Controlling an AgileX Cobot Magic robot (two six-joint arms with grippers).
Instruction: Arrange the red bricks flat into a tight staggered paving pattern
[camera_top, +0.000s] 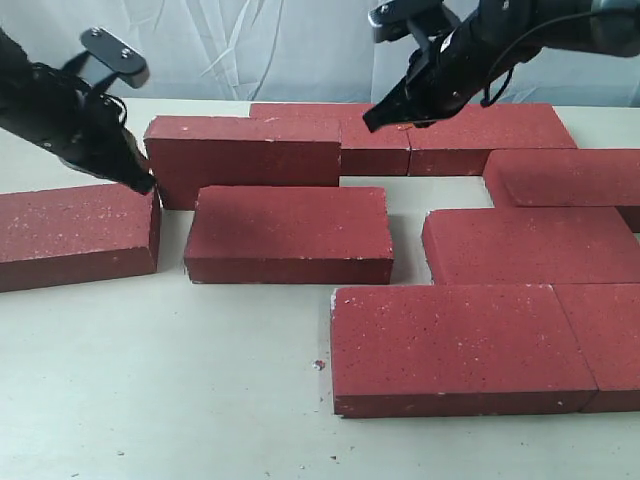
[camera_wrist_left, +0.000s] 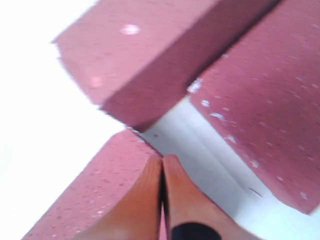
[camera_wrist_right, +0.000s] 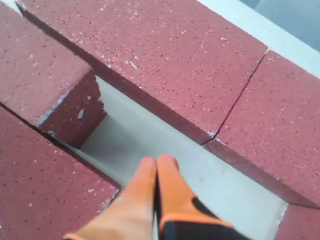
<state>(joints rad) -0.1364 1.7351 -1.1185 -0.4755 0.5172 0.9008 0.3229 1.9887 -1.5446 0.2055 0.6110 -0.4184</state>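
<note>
Several red bricks lie flat on the pale table (camera_top: 150, 400). My left gripper (camera_top: 148, 185) is shut and empty, its tip at the right end of the far-left brick (camera_top: 75, 235), by the corner of the back-left brick (camera_top: 245, 150). The left wrist view shows the gripper (camera_wrist_left: 162, 159) over that left brick (camera_wrist_left: 95, 190), with the back-left brick (camera_wrist_left: 150, 50) and the middle brick (camera_wrist_left: 270, 100) beyond. My right gripper (camera_top: 372, 122) is shut and empty, raised over the back row (camera_top: 490, 135). The right wrist view shows the gripper (camera_wrist_right: 157, 161) above bare table between bricks (camera_wrist_right: 165, 55).
More bricks sit on the right: one at the edge (camera_top: 570, 175), one in the middle right (camera_top: 530, 245), two side by side in front (camera_top: 460, 345). A wrinkled pale backdrop (camera_top: 260, 50) hangs behind the table. A small crumb (camera_top: 318, 364) lies on the table's front part.
</note>
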